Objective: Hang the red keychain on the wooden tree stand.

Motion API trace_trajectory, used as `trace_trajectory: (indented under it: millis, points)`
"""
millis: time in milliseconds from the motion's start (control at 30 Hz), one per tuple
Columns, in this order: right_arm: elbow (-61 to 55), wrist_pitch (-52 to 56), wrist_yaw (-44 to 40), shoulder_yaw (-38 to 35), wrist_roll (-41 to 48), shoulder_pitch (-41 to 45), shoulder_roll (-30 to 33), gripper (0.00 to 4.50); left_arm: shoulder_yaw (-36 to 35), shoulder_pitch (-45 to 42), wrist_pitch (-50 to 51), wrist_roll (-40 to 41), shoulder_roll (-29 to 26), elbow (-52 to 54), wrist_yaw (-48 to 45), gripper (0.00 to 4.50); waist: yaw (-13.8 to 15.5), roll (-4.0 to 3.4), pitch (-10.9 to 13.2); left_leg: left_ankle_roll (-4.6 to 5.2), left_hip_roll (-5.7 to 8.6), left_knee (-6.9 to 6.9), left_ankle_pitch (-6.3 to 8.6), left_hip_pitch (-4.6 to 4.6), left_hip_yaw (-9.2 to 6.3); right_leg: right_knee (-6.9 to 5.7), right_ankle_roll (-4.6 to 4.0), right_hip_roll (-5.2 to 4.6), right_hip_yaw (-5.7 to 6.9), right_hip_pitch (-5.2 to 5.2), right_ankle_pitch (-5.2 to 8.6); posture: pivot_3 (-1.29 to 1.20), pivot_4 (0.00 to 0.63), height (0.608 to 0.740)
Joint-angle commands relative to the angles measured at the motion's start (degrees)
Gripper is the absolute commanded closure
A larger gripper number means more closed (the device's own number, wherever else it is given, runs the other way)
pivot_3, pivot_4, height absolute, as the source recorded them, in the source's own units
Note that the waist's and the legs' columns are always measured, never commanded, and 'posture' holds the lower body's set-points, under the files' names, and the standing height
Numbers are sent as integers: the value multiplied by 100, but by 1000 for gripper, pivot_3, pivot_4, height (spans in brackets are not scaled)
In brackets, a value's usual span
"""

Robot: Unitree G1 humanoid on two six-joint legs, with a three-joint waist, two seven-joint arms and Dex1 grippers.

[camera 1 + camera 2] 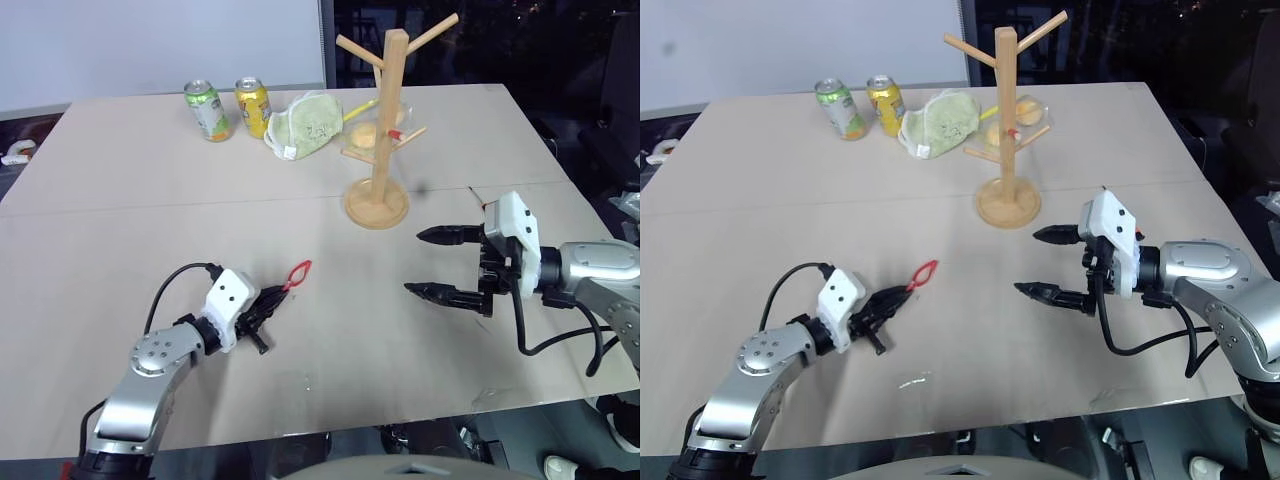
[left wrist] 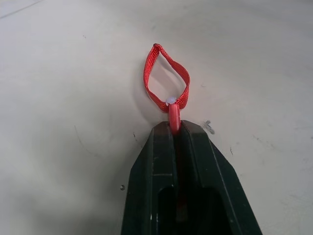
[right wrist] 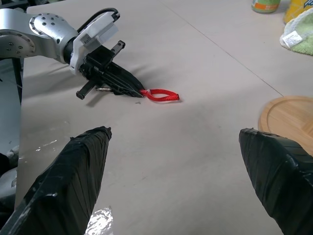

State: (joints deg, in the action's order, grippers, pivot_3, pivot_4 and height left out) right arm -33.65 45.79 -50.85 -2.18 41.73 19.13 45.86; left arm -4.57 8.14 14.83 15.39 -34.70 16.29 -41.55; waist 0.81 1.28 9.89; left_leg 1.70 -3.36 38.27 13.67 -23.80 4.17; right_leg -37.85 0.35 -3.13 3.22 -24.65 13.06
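Red keychain (image 2: 167, 83) sits low left of centre in the left eye view, pinched at its base end by the left gripper (image 1: 268, 305); the jaws are fully closed on the tab end, so the cord loop sticks out free past the fingertips. That grip looks deliberate: holding the key end leaves the loop open to slip over a peg. The loop lies at or just above the beige table (image 1: 120, 170); whether it touches I cannot tell. The key itself is hidden between the jaws. Right gripper (image 1: 438, 264) hovers at centre right of the frame, spread wide with nothing in it, tips aimed toward the left gripper, likely waiting for a handover or just parked clear. Wooden tree stand (image 1: 384, 130) stands upright at upper centre, well apart from the keychain, pegs angled up so a loop would stay on. Behind it at the upper part of the frame are two cans (image 1: 228, 108), a green cloth bundle (image 1: 310, 125) and a small clear dish with something yellow (image 1: 365, 135), all out of the reach path. Judgement: grasp secured, lift and carry to a peg not yet done.
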Motion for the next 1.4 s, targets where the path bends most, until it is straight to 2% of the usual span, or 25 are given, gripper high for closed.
trace_trajectory:
  millis: [33,167,300,400,533,667,867,1033,1400]
  points:
    - [-65,-173,-24,-40,-17,27,8,0,-282,-33,373,489,-39,12,-178,4247,-4,0,0,0,0,0,0,-1,0,1,0,0,0,-1,0,0,150,740]
    - [-46,-238,-46,-42,-55,-19,10,0,-584,-384,1205,1275,-311,258,-461,4247,-2,4,3,1,0,0,0,-5,-1,3,0,5,2,-2,0,0,150,740]
    - [-18,-310,-78,-34,-101,-78,21,0,-957,-1280,1705,1841,-743,63,-732,4247,21,11,8,1,4,0,-1,-9,-5,3,1,18,8,-2,1,0,150,740]
    - [19,-399,-118,-15,-170,-115,44,0,-917,-1974,1794,1998,-1007,112,-990,4247,6,11,7,1,9,3,-1,-13,-4,5,1,17,6,-1,0,0,150,740]
    - [1,-458,-130,-62,-192,-133,86,0,-644,-2844,1768,2041,-1047,331,-1083,4247,-3,14,9,2,12,2,-1,-15,3,14,9,20,-1,0,-4,0,150,740]
    - [-146,-236,160,-444,72,-133,83,0,-199,-3621,1584,1916,-894,597,-1120,4247,5,16,11,1,17,-1,0,-16,1,15,21,34,-4,0,-11,0,150,740]
    - [-319,172,852,-1119,524,-145,48,0,248,-4284,897,1437,-530,527,-1092,4247,-4,17,11,1,18,-1,0,-14,2,13,22,41,-9,0,-12,0,150,740]
    - [-432,201,1161,-1425,583,-337,104,0,439,-4518,223,956,-243,186,-1039,4247,6,17,11,2,17,0,0,-12,2,11,22,46,-10,1,-12,0,150,740]
    - [-509,263,1598,-1601,1006,-216,174,0,777,-4720,-1299,70,361,-863,-1074,4247,4,17,11,2,18,2,-1,-13,4,11,24,46,-14,1,-13,0,150,740]
